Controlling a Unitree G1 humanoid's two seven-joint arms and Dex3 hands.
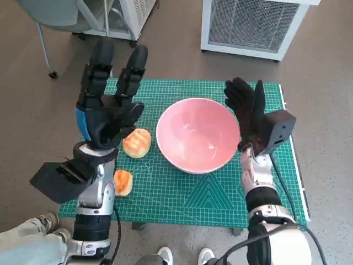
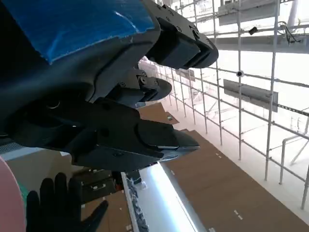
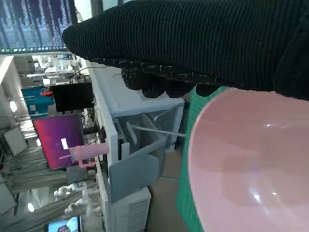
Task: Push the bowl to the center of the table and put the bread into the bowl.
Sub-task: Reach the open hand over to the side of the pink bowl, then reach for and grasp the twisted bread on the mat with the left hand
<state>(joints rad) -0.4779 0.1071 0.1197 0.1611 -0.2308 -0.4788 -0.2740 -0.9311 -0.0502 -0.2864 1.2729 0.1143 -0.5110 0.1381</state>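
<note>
Bowl sits mid-frame on the tabletop, right hand spread flat at its right rim, so pushing looks about done; next the left hand, spread and empty, must lower onto the bread beside it.

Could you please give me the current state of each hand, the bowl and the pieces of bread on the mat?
Left hand: raised above the mat, fingers spread, holding nothing.
Right hand: open, upright beside the bowl's right rim; contact cannot be told.
Pink bowl: upright, empty, on the green mat.
Larger bread: on the mat left of the bowl, not held.
Smaller bread: on the mat nearer the robot, not held.
</note>
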